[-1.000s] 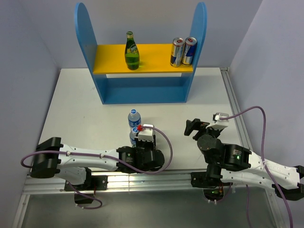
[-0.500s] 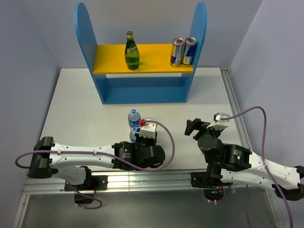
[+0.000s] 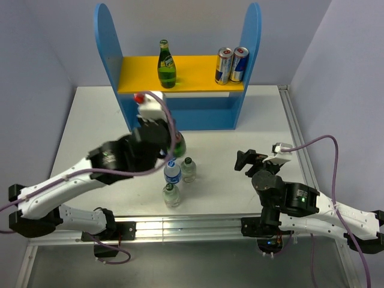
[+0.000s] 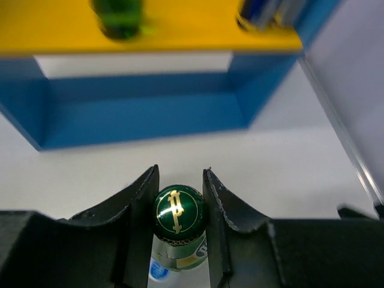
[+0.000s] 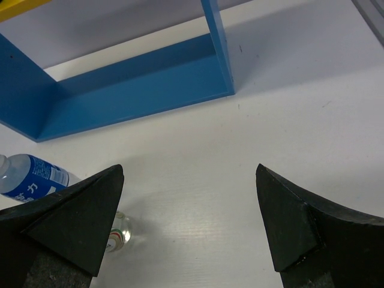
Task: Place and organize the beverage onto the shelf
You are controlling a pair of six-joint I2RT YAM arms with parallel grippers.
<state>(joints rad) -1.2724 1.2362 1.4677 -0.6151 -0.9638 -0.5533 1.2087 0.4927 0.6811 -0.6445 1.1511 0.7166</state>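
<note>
Left pincer (image 4: 179, 191): closed on the neck of a green-capped bottle (image 4: 178, 211), with the gold-marked cap between its fingers. A water bottle (image 3: 172, 171) is close below.
Shelf (image 4: 144, 114): ahead of the left pincer. On its yellow board stand a green bottle (image 3: 166, 65) and two cans (image 3: 224, 66).
Right pincer (image 5: 192, 222): jaws spread wide over the table (image 5: 288, 120). The shelf is ahead and to its left.

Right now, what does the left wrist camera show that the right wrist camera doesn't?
Only the left wrist view: the left gripper shut on a gold-capped green bottle, plus a second green bottle and cans, blurred, on the yellow board. Only the right wrist view: the open right gripper and a small clear bottle on the table. Both views: the blue lower bay of the shelf and the white tabletop in front of it.
</note>
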